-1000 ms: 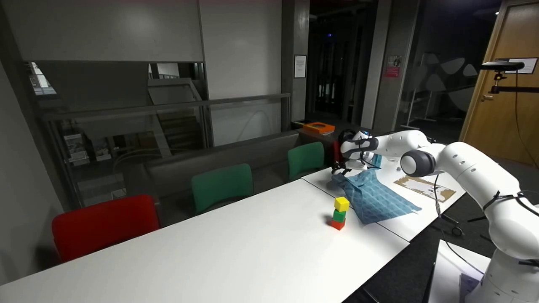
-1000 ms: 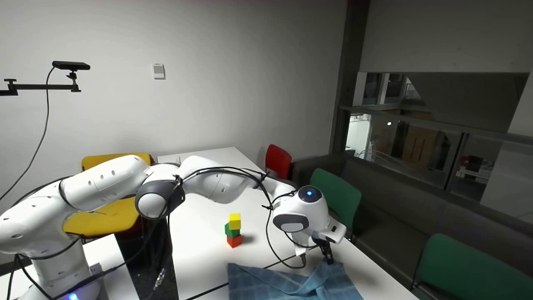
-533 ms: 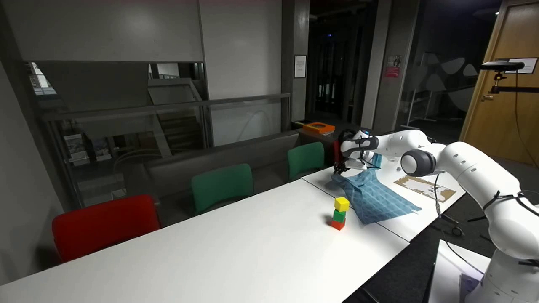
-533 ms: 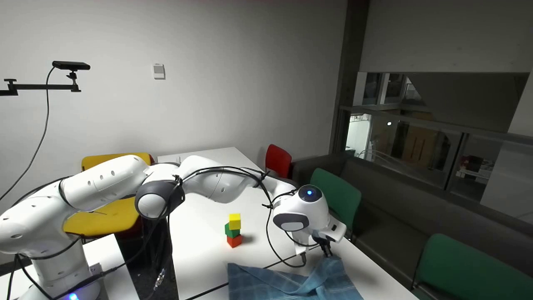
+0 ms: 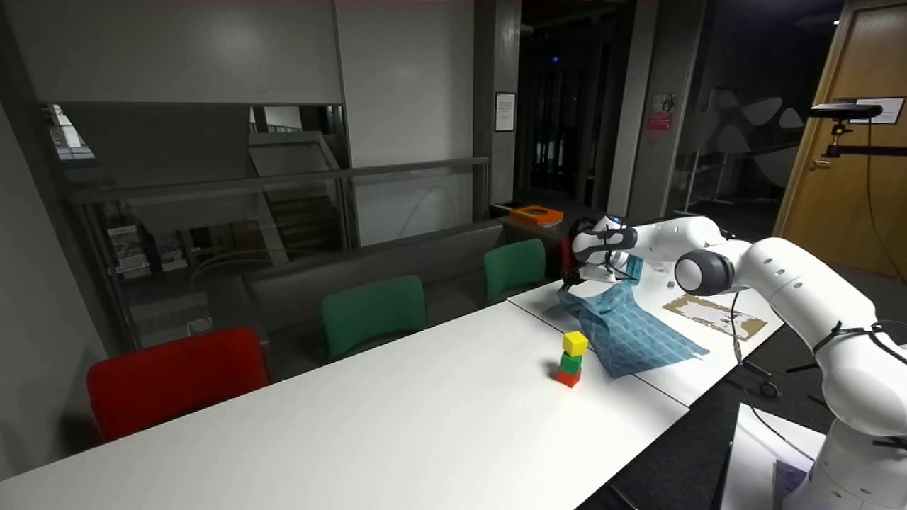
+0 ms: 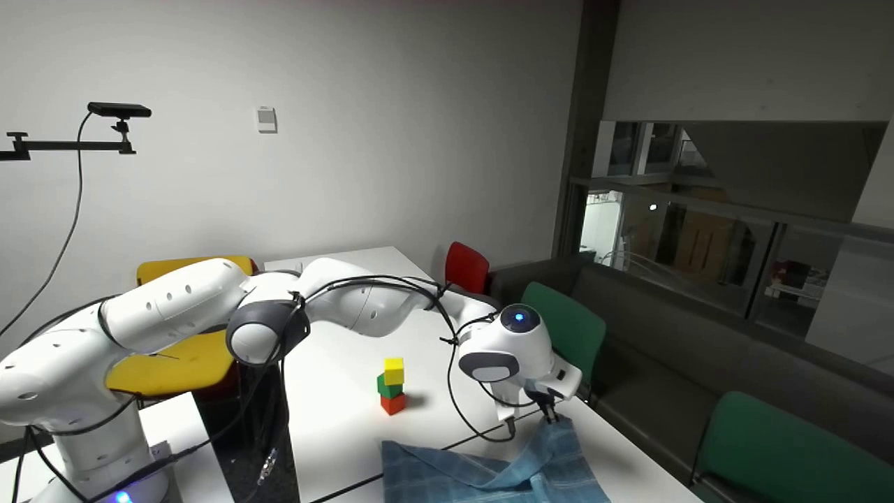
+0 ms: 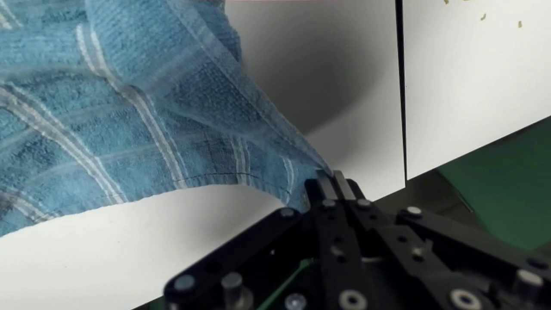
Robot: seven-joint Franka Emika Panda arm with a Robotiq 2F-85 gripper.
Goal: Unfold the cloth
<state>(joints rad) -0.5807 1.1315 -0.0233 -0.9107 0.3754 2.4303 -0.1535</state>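
A black two-fingered claw (image 7: 333, 174) pinches one corner of a broad, checked blue cloth (image 7: 155, 103). Drawing slowly away from the fold should flatten it.

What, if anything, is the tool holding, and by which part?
The cloth: the tool is shut on one corner, pinching it at the fingertips.

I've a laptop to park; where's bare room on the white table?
In an exterior view, the white table shows bare between the red chair and block stack, and from the stack across to the nearer green chair. Crowded: beyond the stack, around the blue cloth and the gripper holding its edge.
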